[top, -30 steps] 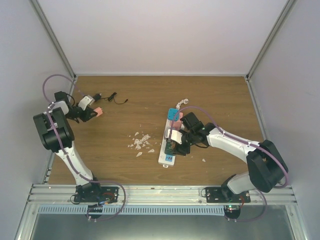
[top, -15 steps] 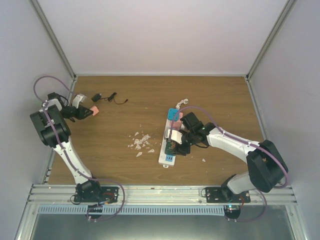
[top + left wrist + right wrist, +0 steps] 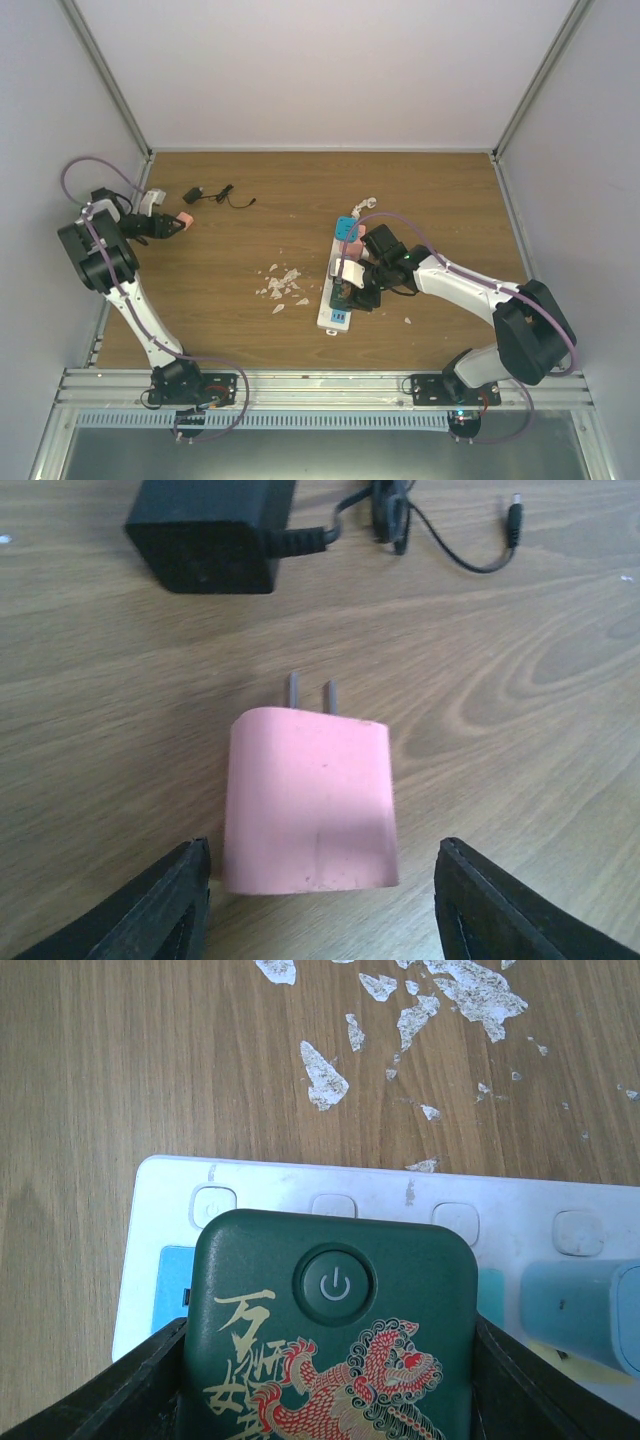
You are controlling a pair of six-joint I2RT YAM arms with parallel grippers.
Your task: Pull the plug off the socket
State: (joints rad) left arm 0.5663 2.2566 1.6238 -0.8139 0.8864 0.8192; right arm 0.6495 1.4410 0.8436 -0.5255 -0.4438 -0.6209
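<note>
the right claw (image 3: 330, 1345) is gripping a dark green adapter (image 3: 400, 1260) from both sides. its fingers (image 3: 140, 1385) are seemingly pressing flat against the casing, though the close view is cutting off their lower parts. the adapter, showing a round power button and a red-and-gold dragon print, is sitting plugged into the socket (image 3: 300, 1185). this long white strip is lying right of the middle of the counter (image 3: 430, 190), running from near to far. white flakes (image 3: 325, 1065) are lying scattered just left of it. a light-blue plug (image 3: 348, 228) is sitting at the strip's far end. farther back on the left, the left claw (image 3: 320, 845) is hanging spread wide, gripping nothing. a pink plug (image 3: 308, 815) is lying flat on the wood between its fingers, two prongs pointing away. beyond it a black adapter (image 3: 205, 530) with a thin cable is resting.
</note>
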